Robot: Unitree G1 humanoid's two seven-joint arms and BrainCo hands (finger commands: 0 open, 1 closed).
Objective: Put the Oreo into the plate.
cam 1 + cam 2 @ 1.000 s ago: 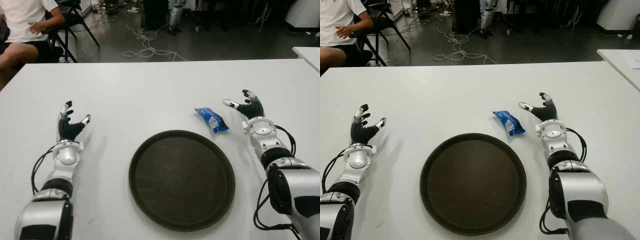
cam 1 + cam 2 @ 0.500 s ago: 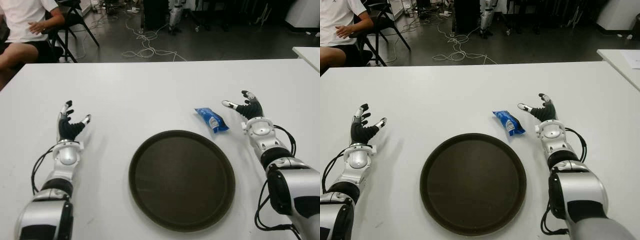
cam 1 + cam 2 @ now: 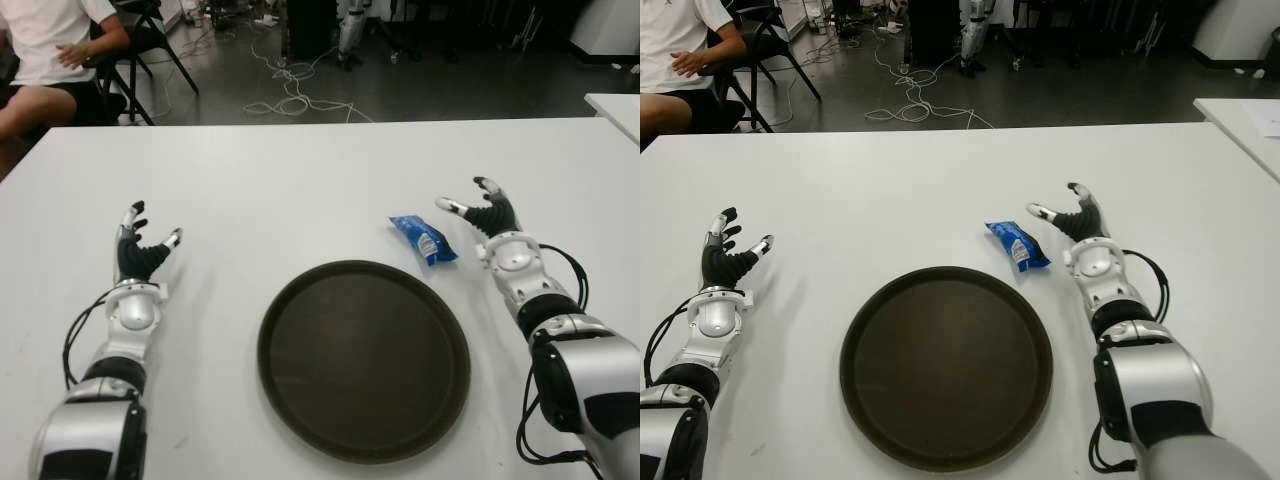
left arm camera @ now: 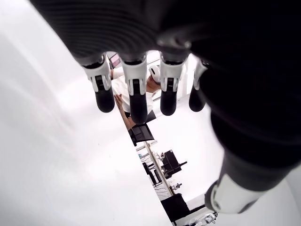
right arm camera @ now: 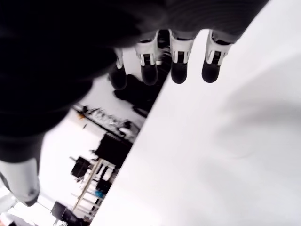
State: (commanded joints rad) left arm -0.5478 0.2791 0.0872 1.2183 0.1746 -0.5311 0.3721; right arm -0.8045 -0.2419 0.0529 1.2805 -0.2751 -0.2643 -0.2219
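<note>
the oreo (image 3: 424, 239), a blue packet, lies flat on the white bench (image 3: 300, 180), just beyond the plate's far right rim and apart from it. its long axis runs on a slant: the far end points away and to the robot's left, the near end toward the robot and its right, close to the right wrist.

the plate (image 3: 364, 357) is a round dark tray in the middle of the bench, with nothing on it.

the right hand (image 3: 482, 214) is just right of the oreo, not touching it, palm turned toward the packet. its fingers (image 5: 179, 61) are spread apart and hold nothing; the thumb reaches out toward the packet's far end.

the left hand (image 3: 139, 251) shows well left of the plate, its fingers (image 4: 134, 92) apart and holding nothing.

a seated person (image 3: 50, 55) is beyond the bench's far left corner, and cables (image 3: 290, 85) lie on the floor behind.
</note>
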